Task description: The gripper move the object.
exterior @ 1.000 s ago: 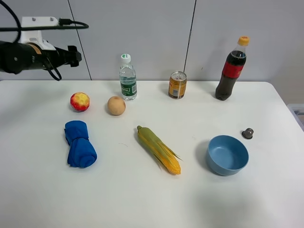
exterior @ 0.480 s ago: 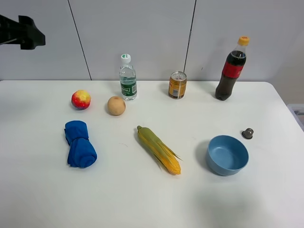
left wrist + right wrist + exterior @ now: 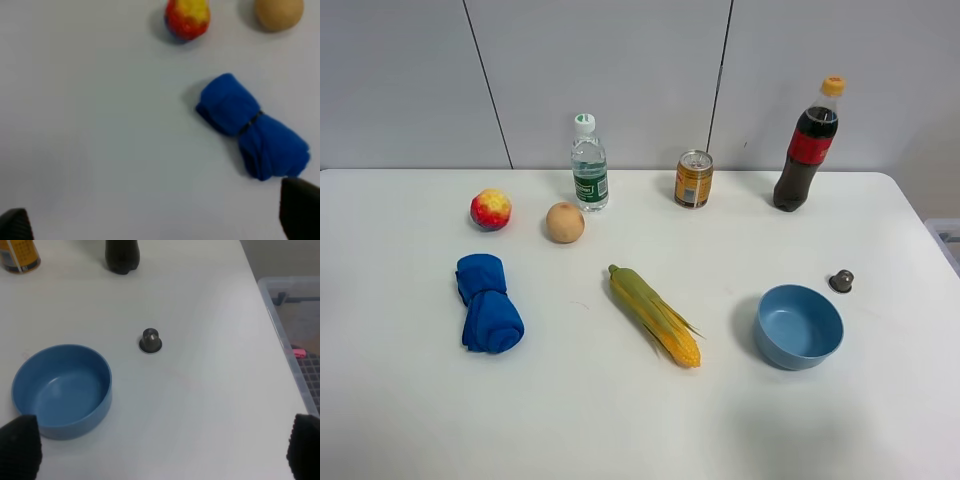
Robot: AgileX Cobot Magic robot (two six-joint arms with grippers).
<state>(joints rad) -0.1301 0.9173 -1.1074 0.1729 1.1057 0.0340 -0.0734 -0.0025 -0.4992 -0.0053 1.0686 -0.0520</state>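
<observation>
Your mottled ball (image 3: 491,209) sits on the white table (image 3: 620,420) near its back left, with the plain tan ball (image 3: 565,222) just beside it and the rolled blue cloth (image 3: 488,303) nearer the front edge. From the high camera you see no arm at all over the table. Your left tool (image 3: 160,215) shows in its wrist view only as two dark fingertips (image 3: 299,209) at the frame's edge, spread wide with bare table between them, gripping nothing. In that same view the ball (image 3: 187,18) lies well away from the tool, on the far side of the blue cloth (image 3: 252,127), with the tan ball (image 3: 278,13) beside it. Your right tool (image 3: 162,447) is likewise spread apart and empty, its dark fingertips (image 3: 20,446) framing the blue bowl (image 3: 62,389), a small grey cap (image 3: 150,340) and a clear bin (image 3: 295,335) off the table's edge. Along the back of the table stand a water bottle (image 3: 588,163), a can (image 3: 694,179) and a cola bottle (image 3: 806,145); a corn cob (image 3: 654,314) lies in the middle.
</observation>
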